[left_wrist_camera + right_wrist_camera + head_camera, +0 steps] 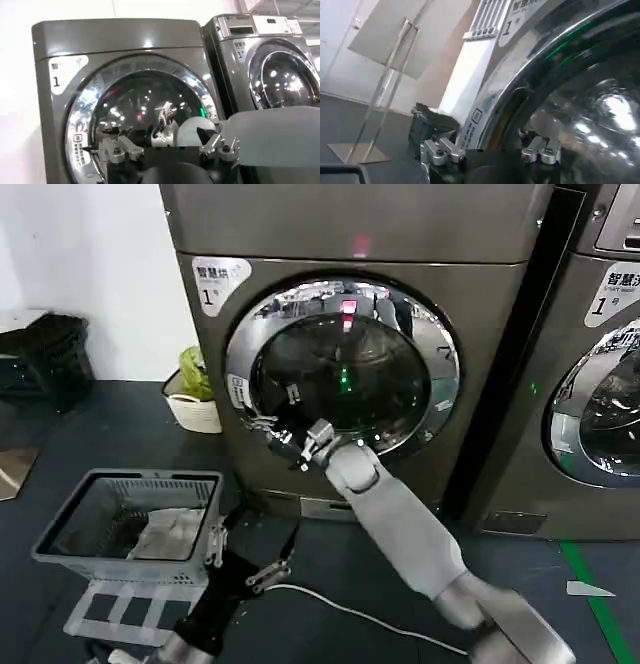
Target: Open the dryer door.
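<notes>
The dryer door (342,364) is a big round porthole with a wide chrome rim and dark glass, and it sits flush against the grey machine front. My right gripper (278,438) is at the door's lower left rim, with the grey forearm reaching up from the lower right. In the right wrist view its jaws (490,151) stand open, with the chrome rim (492,107) running between them. My left gripper (243,560) hangs low beside the basket, open and holding nothing. In the left wrist view the left gripper (169,150) faces the door (142,107) from farther back.
A grey laundry basket (128,484) with cloth inside stands on the floor at the left. A white tub (193,412) holding something green sits against the wall. A second machine (600,364) stands to the right. A white cable (345,612) lies on the dark floor.
</notes>
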`<act>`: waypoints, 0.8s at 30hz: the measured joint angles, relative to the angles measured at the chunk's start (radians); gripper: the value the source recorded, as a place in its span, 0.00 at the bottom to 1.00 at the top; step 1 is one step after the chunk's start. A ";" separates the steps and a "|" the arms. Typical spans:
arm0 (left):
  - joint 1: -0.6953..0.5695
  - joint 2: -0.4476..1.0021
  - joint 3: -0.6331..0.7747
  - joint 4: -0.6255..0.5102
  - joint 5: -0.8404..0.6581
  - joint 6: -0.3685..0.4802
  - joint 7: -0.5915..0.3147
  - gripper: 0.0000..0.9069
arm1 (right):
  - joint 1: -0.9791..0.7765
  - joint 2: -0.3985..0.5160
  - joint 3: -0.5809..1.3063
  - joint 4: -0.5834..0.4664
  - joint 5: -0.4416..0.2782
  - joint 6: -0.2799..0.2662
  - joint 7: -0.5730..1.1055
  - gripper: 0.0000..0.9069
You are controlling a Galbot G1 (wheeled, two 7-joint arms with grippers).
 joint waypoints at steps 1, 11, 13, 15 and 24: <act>0.003 -0.001 -0.005 -0.003 -0.001 -0.001 0.000 1.00 | 0.006 0.000 -0.004 -0.008 0.011 0.004 -0.012 1.00; 0.051 -0.012 -0.079 0.004 0.060 -0.008 -0.024 1.00 | 0.028 -0.024 -0.033 -0.021 0.099 0.047 -0.159 1.00; 0.056 -0.019 -0.106 0.011 0.076 0.014 -0.050 1.00 | 0.027 -0.034 -0.044 -0.008 0.115 0.048 -0.194 1.00; 0.052 -0.025 -0.141 0.015 0.075 0.042 -0.080 1.00 | 0.025 -0.048 -0.055 0.007 0.132 0.055 -0.235 1.00; -0.010 -0.015 -0.341 0.048 -0.057 0.150 -0.121 1.00 | 0.012 -0.112 -0.060 0.045 0.263 0.141 -0.490 1.00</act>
